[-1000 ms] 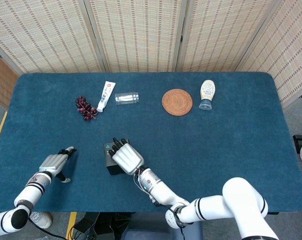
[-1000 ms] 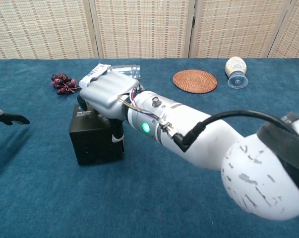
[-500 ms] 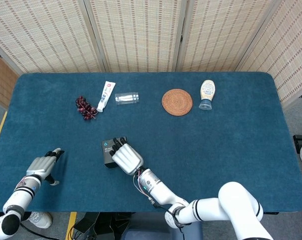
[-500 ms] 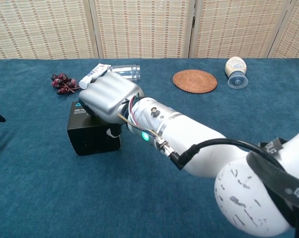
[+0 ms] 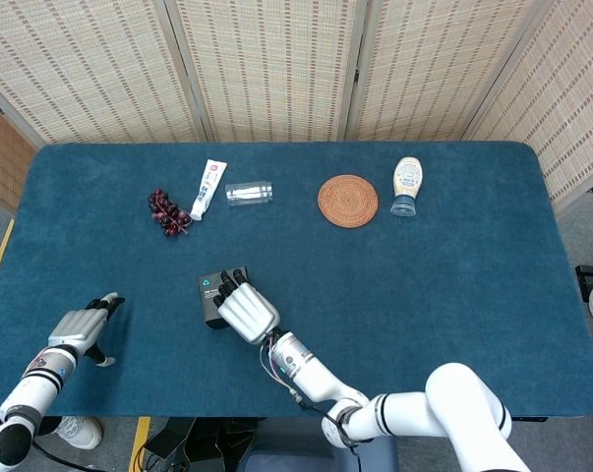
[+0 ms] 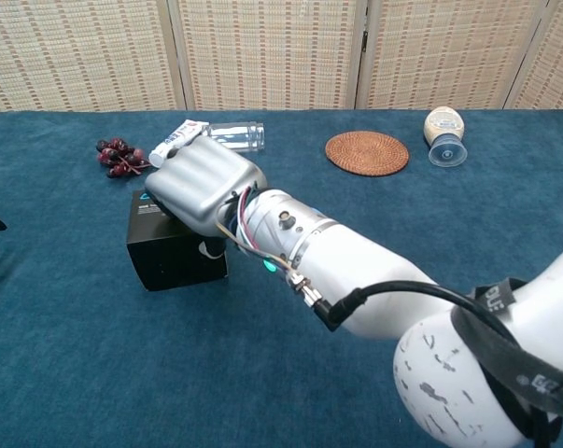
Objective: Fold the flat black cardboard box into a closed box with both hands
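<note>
On the blue felt-covered worktop, near its front edge and left of centre: one black cardboard box, already standing as a closed cube, small printed label on its top face. Right hand, silver-backed with black fingers, rests palm-down on the top of the box, fingers laid forward over the lid and curled down at its far edge; thumb hidden under the palm in the head view, a pale tip showing against the box's near face in the chest view.

Left hand, well apart from the box at the front-left corner, holding nothing, fingers stretched out and slightly apart.

Back row, left to right: bunch of dark red grapes; white toothpaste tube, just beside the grapes; clear plastic cup, lying on its side; round woven rattan coaster; cream squeeze bottle, lying on its side, blue cap toward the front.
</note>
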`<control>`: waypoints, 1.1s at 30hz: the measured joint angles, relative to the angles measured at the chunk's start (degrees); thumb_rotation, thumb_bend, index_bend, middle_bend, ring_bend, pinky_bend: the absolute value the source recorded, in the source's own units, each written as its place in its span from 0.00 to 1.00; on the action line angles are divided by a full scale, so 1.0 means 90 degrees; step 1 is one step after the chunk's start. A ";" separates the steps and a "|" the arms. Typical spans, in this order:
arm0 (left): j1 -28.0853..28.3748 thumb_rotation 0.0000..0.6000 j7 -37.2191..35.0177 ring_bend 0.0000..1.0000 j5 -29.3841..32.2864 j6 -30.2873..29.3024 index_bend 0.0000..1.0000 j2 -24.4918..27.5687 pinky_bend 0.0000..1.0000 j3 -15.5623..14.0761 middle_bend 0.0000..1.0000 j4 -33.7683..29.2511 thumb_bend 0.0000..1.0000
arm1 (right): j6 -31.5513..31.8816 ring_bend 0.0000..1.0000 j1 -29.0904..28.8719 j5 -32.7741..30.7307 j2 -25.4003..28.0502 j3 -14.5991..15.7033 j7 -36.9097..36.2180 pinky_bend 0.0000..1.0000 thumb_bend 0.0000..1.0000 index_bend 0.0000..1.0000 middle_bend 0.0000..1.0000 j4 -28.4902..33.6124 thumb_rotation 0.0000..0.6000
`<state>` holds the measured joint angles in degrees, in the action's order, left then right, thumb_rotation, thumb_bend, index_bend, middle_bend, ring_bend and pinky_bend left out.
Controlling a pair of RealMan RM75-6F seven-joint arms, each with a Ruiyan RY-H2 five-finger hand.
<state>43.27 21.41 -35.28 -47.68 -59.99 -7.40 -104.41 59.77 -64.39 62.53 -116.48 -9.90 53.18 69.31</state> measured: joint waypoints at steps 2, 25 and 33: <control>-0.0016 1.00 -0.0009 0.00 -0.0027 -0.0036 0.00 0.0019 0.35 0.0020 0.00 -0.0029 0.16 | 0.0009 0.19 0.0029 0.0034 0.0039 -0.0021 -0.0016 0.24 0.24 0.37 0.30 0.0067 1.00; -0.1716 1.00 -0.1436 0.00 -0.2569 -0.2868 0.00 0.0086 0.35 0.0696 0.00 -0.0171 0.16 | 0.1561 0.28 0.2653 0.0744 0.4207 0.0324 -0.2241 0.47 0.27 0.30 0.35 0.3804 1.00; -0.2712 1.00 -0.1520 0.00 -0.3791 -0.4142 0.00 -0.0158 0.35 0.0562 0.00 0.0082 0.16 | 0.2367 0.28 0.3984 0.1611 0.5534 0.1216 -0.3600 0.47 0.27 0.32 0.35 0.3938 1.00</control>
<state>18.87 7.73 -69.40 -84.96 -61.41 -2.35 -103.68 81.07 -28.53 77.03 -66.67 1.05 20.78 104.76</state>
